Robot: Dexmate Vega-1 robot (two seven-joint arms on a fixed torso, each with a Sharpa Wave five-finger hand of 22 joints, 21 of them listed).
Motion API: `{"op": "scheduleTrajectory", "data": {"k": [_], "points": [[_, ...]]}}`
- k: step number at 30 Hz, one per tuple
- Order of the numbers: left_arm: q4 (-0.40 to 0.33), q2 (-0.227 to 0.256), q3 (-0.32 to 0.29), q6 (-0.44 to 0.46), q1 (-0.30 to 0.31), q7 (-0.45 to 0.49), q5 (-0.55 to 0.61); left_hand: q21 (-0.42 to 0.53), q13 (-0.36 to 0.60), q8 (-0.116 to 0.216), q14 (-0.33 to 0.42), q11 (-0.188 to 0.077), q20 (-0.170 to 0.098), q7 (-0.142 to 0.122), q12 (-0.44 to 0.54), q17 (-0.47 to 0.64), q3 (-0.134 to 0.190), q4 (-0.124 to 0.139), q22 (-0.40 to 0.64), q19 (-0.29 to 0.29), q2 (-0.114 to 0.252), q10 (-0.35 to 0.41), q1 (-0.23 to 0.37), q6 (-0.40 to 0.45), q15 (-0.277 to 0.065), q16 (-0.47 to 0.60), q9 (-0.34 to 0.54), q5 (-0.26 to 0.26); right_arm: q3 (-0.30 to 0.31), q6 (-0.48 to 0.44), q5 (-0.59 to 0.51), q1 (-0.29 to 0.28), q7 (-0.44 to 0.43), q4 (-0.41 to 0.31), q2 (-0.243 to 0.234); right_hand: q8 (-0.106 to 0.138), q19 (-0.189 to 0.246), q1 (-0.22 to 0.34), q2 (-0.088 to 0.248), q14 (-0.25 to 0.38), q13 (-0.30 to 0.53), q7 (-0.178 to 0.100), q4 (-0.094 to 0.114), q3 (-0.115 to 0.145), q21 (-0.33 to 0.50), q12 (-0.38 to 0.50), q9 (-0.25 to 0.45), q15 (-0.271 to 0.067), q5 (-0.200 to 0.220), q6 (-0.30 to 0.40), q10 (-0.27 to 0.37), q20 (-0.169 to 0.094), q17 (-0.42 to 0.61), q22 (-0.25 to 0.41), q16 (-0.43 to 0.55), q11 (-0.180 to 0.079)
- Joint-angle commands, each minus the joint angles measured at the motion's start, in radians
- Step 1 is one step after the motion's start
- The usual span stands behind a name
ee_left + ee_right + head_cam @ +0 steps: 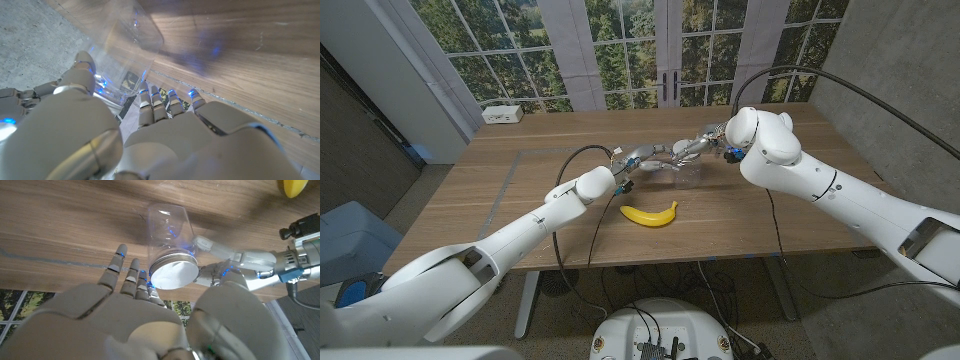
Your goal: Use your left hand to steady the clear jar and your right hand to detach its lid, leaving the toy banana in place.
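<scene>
The clear jar (684, 177) stands on the wooden table (520, 195) with a silver lid (174, 274) on it. My left hand (638, 159) reaches in from the left and grips the jar (167, 224) just under the lid; the jar (134, 37) sits between its thumb and fingers (160, 100). Above the lid hovers my right hand (697, 147), its fingers (131, 272) spread and apart from the rim, holding nothing. The yellow toy banana (649, 214) lies on the table in front of the jar, nearer to me.
A white box (502, 114) sits at the table's far left corner. A black cable (582, 158) loops over the left forearm. A blue seat (350, 235) stands left of the table. Windows run behind the far edge.
</scene>
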Motion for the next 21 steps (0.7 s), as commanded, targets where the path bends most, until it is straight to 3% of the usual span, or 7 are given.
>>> {"op": "scheduleTrajectory", "data": {"k": [1, 3, 6, 8, 12, 17, 21], "points": [[0.016, -0.007, 0.005, -0.002, -0.010, -0.001, 0.002, 0.002, 0.001, 0.007, -0.002, -0.004, 0.003, 0.014, -0.003, 0.004, 0.007, 0.006, 0.003, -0.007, 0.043, -0.002, -0.024, 0.195, 0.002, -0.001, 0.016, 0.001, -0.057, -0.024, 0.015, -0.070, -0.449, -0.063, -0.001, -0.001, 0.034, -0.004, 0.016, -0.011, 0.010, -0.028, -0.001, -0.003, 0.006, -0.008, 0.006, 0.012, -0.003, -0.006, -0.026, 0.003, 0.003, 0.003, 0.001, 0.009], [0.018, -0.007, 0.005, -0.004, -0.011, -0.003, 0.000, 0.002, 0.001, 0.007, -0.002, -0.001, 0.003, 0.014, -0.003, 0.004, 0.007, 0.005, 0.003, -0.007, 0.043, -0.003, -0.025, 0.195, 0.002, -0.001, 0.017, 0.001, -0.090, -0.030, -0.020, -0.066, -0.494, -0.048, 0.007, -0.018, 0.050, -0.001, 0.016, -0.014, 0.014, -0.037, -0.006, -0.004, 0.007, -0.013, 0.006, 0.012, -0.007, -0.044, -0.037, 0.003, 0.004, 0.003, 0.001, 0.005], [0.021, -0.009, 0.005, -0.005, -0.012, -0.004, -0.003, 0.002, 0.001, 0.006, -0.002, -0.003, 0.003, 0.014, -0.003, 0.004, 0.007, 0.005, 0.003, -0.007, 0.044, -0.003, -0.025, 0.194, 0.001, -0.001, 0.017, 0.001, -0.157, -0.062, -0.100, -0.041, -0.532, -0.021, 0.020, -0.027, 0.068, 0.014, 0.018, -0.027, 0.019, -0.014, -0.019, -0.002, 0.008, -0.018, 0.006, 0.015, -0.008, -0.069, -0.050, 0.003, 0.003, 0.003, -0.004, 0.008], [0.023, -0.009, 0.005, -0.006, -0.013, -0.003, -0.001, 0.002, 0.001, 0.006, -0.002, -0.003, 0.003, 0.014, -0.003, 0.004, 0.007, 0.005, 0.003, -0.008, 0.044, -0.002, -0.025, 0.194, 0.002, 0.000, 0.017, 0.001, -0.190, -0.084, -0.136, -0.021, -0.525, -0.005, 0.028, -0.038, 0.090, 0.028, 0.016, -0.052, 0.023, 0.008, -0.033, -0.001, 0.008, -0.037, 0.007, 0.026, -0.011, -0.101, -0.092, 0.004, -0.004, 0.002, -0.017, 0.019], [0.025, -0.010, 0.006, -0.005, -0.015, -0.003, -0.001, 0.002, 0.001, 0.005, -0.003, -0.004, 0.003, 0.014, -0.003, 0.004, 0.007, 0.004, 0.003, -0.008, 0.045, -0.002, -0.025, 0.195, 0.002, 0.000, 0.018, 0.001, -0.211, -0.091, -0.156, -0.002, -0.516, 0.022, 0.036, -0.041, 0.103, 0.037, 0.016, -0.055, 0.024, 0.013, -0.041, -0.001, 0.007, -0.045, 0.008, 0.035, -0.012, -0.115, -0.109, 0.004, -0.009, 0.001, -0.021, 0.040], [0.031, -0.011, 0.006, -0.007, -0.017, -0.002, -0.002, 0.002, 0.001, 0.004, -0.002, -0.004, 0.003, 0.014, -0.003, 0.004, 0.007, 0.004, 0.003, -0.008, 0.046, -0.002, -0.026, 0.196, 0.001, 0.000, 0.018, 0.001, -0.258, -0.113, -0.206, 0.030, -0.472, 0.035, 0.038, -0.013, 0.137, 0.056, 0.034, -0.035, 0.029, -0.067, -0.058, 0.006, 0.003, -0.029, 0.009, 0.021, -0.019, -0.046, -0.066, 0.004, -0.015, 0.000, -0.014, 0.004], [0.036, -0.013, 0.007, -0.010, -0.019, 0.001, 0.000, 0.003, 0.001, 0.003, -0.003, -0.007, 0.003, 0.013, -0.004, 0.004, 0.007, 0.003, 0.003, -0.009, 0.046, -0.004, -0.026, 0.196, 0.001, 0.000, 0.019, 0.001, -0.306, -0.155, -0.239, 0.083, -0.373, 0.046, 0.043, 0.008, 0.151, 0.032, 0.040, -0.017, 0.037, -0.112, -0.052, -0.002, -0.003, -0.017, 0.010, 0.011, -0.035, 0.015, -0.035, 0.005, -0.013, 0.000, -0.005, -0.019]]}}
